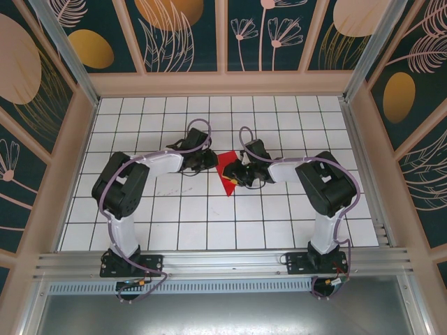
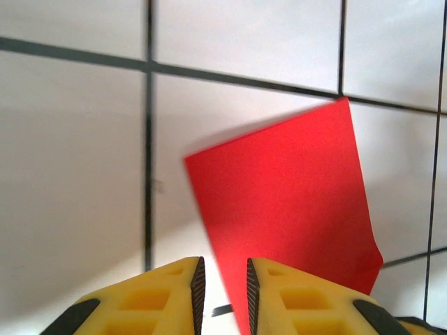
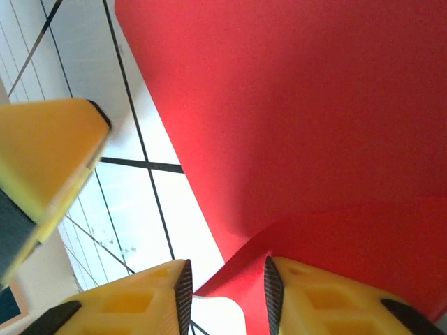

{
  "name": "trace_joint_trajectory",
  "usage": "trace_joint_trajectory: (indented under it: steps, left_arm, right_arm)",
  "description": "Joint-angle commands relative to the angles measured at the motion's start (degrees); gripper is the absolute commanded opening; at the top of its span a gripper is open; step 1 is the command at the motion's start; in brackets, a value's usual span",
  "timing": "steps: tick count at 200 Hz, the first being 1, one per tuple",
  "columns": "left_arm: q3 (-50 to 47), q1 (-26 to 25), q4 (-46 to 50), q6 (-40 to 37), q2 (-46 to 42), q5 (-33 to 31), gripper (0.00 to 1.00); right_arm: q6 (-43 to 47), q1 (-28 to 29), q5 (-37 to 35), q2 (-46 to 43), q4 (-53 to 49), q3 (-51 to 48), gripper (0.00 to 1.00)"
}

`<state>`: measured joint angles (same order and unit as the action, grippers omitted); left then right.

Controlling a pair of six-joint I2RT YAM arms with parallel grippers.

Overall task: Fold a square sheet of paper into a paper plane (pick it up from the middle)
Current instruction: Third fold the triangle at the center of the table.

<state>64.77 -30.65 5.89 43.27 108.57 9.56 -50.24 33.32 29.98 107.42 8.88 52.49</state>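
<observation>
The red square sheet of paper (image 1: 227, 169) lies on the white grid table between my two grippers. In the left wrist view the sheet (image 2: 293, 202) rests flat, its left edge running down into the narrow gap of my left gripper (image 2: 223, 269), whose jaws stand slightly apart and clamp nothing. My right gripper (image 3: 225, 272) is open, and a raised flap of the sheet (image 3: 300, 118) curls up between its jaws, close to the right pad (image 3: 271, 286). From above, the left gripper (image 1: 208, 162) and right gripper (image 1: 239, 174) flank the paper. A paper plane is out of view.
White tiled table (image 1: 209, 223) with dark grid lines, boxed in by patterned walls (image 1: 56, 139) at the left, back and right. An aluminium rail (image 1: 223, 258) runs along the near edge by the arm bases. A yellow finger of the left gripper (image 3: 49, 153) sits close on the right wrist view's left.
</observation>
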Motion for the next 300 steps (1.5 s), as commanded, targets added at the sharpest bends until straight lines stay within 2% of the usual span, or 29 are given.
trace_joint_trajectory:
  steps: [1, 32, 59, 104, 143, 200, 300]
  left_arm:
    - [-2.03, 1.13, 1.13, 3.21, -2.73, -2.75, 0.28]
    - [-3.18, 1.17, -0.69, 3.45, -4.15, -0.43, 0.29]
    - [-4.86, 1.12, -4.0, 3.28, -5.23, 3.59, 0.26]
    - [-7.35, 0.78, -7.56, 3.06, -5.38, 8.61, 0.18]
    - [-8.27, -1.64, -9.0, 3.24, -5.4, 10.71, 0.12]
    - [-8.45, -4.9, -10.54, 4.24, -2.93, 11.61, 0.02]
    - [-6.63, -5.56, -7.72, 3.93, 2.1, 8.67, 0.0]
  right_arm:
    - [0.42, 0.32, -3.17, 2.2, -4.31, -0.93, 0.38]
    - [0.44, 0.32, -3.52, 1.77, -4.78, -1.21, 0.38]
    - [0.5, 0.24, -4.05, 1.73, -5.16, -1.47, 0.33]
    - [1.16, 0.2, -4.78, 2.14, -6.41, -1.86, 0.17]
    - [1.45, 0.23, -5.16, 2.18, -7.04, -2.43, 0.0]
    - [-0.05, 1.04, -4.33, 0.61, -5.73, -4.14, 0.0]
    - [-0.34, 0.99, -3.66, 0.39, -4.78, -4.24, 0.0]
